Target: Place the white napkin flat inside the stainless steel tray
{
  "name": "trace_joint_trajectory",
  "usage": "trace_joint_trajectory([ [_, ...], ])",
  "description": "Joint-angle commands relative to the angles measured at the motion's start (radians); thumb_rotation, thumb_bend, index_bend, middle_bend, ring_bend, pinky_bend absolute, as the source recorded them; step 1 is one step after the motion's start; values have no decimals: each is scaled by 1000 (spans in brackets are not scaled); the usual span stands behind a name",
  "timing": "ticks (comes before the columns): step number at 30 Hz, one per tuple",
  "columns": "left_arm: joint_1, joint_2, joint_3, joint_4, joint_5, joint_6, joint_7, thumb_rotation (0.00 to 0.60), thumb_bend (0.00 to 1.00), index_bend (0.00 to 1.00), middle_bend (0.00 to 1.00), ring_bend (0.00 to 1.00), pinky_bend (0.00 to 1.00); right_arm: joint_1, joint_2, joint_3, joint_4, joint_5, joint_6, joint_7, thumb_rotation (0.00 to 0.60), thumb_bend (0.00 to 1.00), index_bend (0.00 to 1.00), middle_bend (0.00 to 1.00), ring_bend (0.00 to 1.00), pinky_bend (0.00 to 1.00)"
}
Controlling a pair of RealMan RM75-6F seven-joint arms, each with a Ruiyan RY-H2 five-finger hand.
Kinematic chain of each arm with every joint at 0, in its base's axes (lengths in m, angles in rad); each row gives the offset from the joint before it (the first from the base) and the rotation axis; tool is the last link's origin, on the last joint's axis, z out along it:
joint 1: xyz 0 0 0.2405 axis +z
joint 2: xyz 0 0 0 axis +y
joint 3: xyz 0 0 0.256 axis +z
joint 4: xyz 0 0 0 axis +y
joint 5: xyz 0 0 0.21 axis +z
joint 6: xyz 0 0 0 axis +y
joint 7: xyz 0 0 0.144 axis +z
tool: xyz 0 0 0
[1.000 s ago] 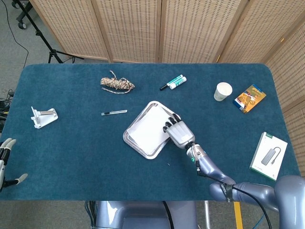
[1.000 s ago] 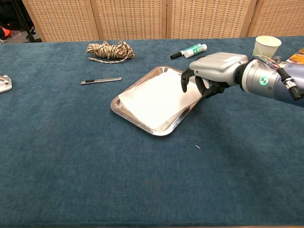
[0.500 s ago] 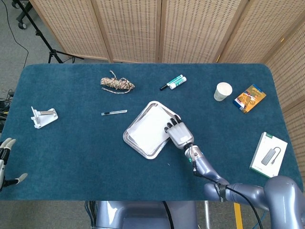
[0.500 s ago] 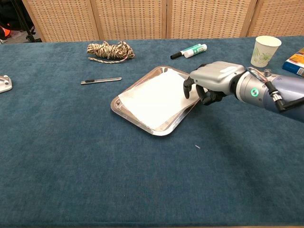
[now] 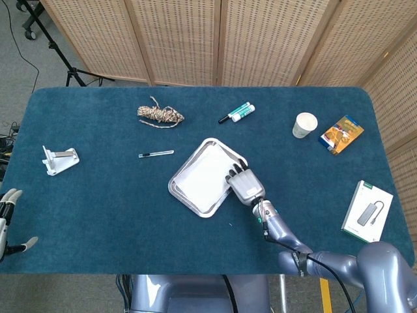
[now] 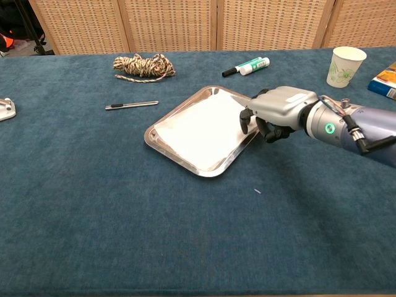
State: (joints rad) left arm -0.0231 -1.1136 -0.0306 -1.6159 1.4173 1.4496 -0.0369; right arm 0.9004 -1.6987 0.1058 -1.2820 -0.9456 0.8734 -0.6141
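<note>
The stainless steel tray (image 5: 204, 212) (image 6: 211, 172) lies skewed near the middle of the blue table. The white napkin (image 5: 204, 175) (image 6: 199, 128) lies spread flat inside it. My right hand (image 5: 244, 185) (image 6: 282, 106) hovers at the tray's right rim, palm down. Its dark fingertips (image 6: 244, 117) bend down over the napkin's right edge and hold nothing; whether they touch it I cannot tell. My left hand (image 5: 8, 219) shows only in the head view, over the table's left front corner, fingers apart and empty.
A rope bundle (image 5: 159, 116) (image 6: 143, 65) and a pen (image 5: 156, 154) (image 6: 131, 105) lie left of the tray. Markers (image 5: 238, 112) (image 6: 247, 65) lie behind it. A paper cup (image 5: 304, 124) (image 6: 345, 65), snack box (image 5: 341, 134), white box (image 5: 368, 212) and white bracket (image 5: 58, 160) sit at the edges.
My right hand has drawn back toward the tray's right rim and sunk lower. The napkin stays flat in the tray. The left hand has not moved.
</note>
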Motion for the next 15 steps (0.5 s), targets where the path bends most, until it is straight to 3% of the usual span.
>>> trace_joint_trajectory([
  [1, 0, 0, 0, 1, -1, -1, 0, 600, 0, 0, 0, 0, 0, 0, -7, -2, 11, -7, 1, -3, 600, 1000, 324, 238, 106, 0],
  [15, -1, -1, -1, 0, -4, -2, 1, 600, 0, 0, 0, 0, 0, 13, -29, 11, 74, -19, -9, -16, 600, 1000, 325, 238, 106, 0],
])
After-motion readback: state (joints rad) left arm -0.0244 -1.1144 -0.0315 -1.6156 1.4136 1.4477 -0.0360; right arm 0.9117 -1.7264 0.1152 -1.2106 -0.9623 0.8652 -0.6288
